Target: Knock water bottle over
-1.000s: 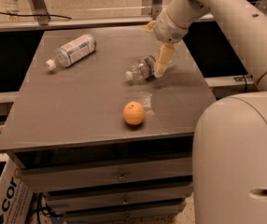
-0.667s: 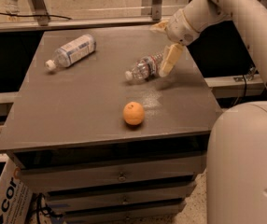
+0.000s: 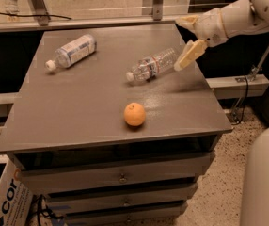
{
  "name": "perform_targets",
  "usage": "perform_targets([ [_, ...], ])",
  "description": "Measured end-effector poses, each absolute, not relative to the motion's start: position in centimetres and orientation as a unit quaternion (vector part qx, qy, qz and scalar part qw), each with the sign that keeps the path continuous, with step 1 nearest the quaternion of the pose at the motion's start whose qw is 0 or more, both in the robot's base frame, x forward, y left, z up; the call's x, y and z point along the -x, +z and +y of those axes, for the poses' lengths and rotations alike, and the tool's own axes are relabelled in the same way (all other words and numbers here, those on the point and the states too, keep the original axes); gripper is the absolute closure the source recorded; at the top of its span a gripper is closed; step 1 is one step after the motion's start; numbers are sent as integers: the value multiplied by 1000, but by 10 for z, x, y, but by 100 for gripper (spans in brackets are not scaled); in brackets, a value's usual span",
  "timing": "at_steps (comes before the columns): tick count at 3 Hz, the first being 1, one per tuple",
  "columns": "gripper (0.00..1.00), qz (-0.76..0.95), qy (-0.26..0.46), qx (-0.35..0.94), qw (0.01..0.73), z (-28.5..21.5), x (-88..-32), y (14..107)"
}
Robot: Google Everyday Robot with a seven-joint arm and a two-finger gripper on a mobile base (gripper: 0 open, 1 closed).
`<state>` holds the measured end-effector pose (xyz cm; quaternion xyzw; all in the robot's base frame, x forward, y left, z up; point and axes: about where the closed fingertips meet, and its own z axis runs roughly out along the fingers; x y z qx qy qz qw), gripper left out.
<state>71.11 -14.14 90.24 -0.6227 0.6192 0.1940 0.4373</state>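
Note:
The water bottle (image 3: 151, 66) is clear and ribbed, with a white cap and a narrow dark red-and-white label band. It lies on its side on the grey table top (image 3: 92, 98), cap pointing front-left. My gripper (image 3: 185, 37) hovers just right of the bottle's base, over the table's right edge. Its cream fingers are spread apart and hold nothing. The lower finger (image 3: 189, 55) ends close to the bottle's base without clearly touching it.
A second bottle (image 3: 72, 51) with a large white and light-blue label lies on its side at the back left. An orange (image 3: 134, 114) sits near the front middle. The table has drawers (image 3: 120, 178) below. A robot body part (image 3: 266, 182) fills the lower right.
My arm has swung back to the right, so the gripper now sits further right of the bottle's base. The bottle, the orange and the other bottle have not moved.

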Motion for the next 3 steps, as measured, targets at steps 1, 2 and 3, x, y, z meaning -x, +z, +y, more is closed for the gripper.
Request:
perform_targets([
  [1, 0, 636, 180, 580, 476, -166, -702, 925],
  [2, 0, 643, 178, 557, 494, -174, -685, 935],
  [3, 0, 644, 181, 558, 491, -171, -684, 929],
])
